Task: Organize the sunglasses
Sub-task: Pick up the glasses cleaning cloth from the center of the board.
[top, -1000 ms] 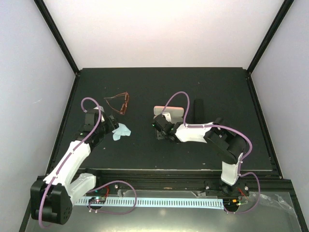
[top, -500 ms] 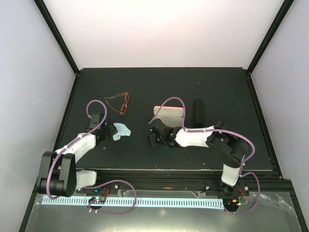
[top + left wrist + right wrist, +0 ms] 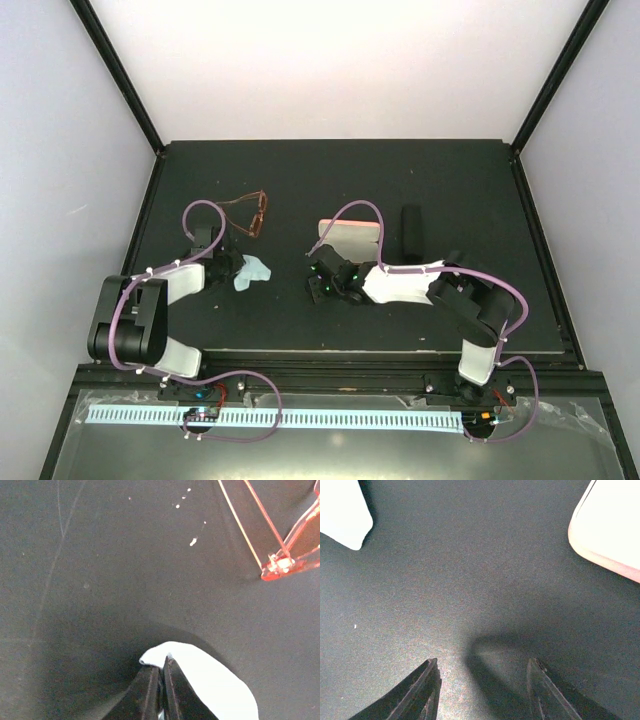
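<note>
Left jaws are pressed together at the edge of the cloth (image 3: 210,685) (we can't tell if they pinch it), and that arm's elbow has now folded back. Right jaws, spread, have drifted off the pink case (image 3: 350,231) toward the front edge. Sunglasses (image 3: 256,214) lie untouched toward the back-left corner, so we figure nothing's sorted yet.

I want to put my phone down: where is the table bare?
Bare: the far strip of the table behind the sunglasses and pink case, and right of the black case. Crowded: the middle, with the left end effector at the light blue cloth and the right end effector by the pink case.
</note>
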Controlling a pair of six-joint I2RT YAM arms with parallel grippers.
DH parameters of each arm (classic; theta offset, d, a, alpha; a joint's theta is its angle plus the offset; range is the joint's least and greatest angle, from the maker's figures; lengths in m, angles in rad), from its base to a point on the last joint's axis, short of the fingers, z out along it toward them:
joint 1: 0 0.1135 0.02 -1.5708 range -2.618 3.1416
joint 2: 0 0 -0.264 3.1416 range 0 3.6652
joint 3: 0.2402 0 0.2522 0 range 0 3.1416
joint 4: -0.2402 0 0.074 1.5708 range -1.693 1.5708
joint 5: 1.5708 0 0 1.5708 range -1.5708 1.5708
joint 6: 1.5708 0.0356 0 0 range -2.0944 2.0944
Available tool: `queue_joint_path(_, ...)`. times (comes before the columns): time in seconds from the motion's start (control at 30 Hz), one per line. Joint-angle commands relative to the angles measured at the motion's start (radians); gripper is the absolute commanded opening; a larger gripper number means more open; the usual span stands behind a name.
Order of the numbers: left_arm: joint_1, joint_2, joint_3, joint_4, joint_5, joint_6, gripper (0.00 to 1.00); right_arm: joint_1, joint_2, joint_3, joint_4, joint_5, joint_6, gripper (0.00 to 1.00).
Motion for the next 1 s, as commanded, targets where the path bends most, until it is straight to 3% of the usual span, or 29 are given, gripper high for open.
queue_joint_path(0.0,0.006,0.009,0.038,0.004,0.062,-0.004,0.02,0.002,-0.029,0.023,-0.003,0.014,0.007,0.49)
queue_joint_path(0.5,-0.050,-0.238,0.065,-0.130,0.432,0.024,0.02,0.001,-0.175,-0.074,0.070,0.096,0.048,0.48)
queue_joint_path(0.7,-0.116,-0.268,0.059,-0.129,0.525,-0.012,0.01,0.001,-0.200,-0.087,0.094,0.011,-0.001,0.52)
queue_joint_path(0.97,-0.188,-0.317,0.064,-0.137,0.593,-0.058,0.02,0.009,-0.231,-0.180,0.265,-0.156,-0.130,0.64)
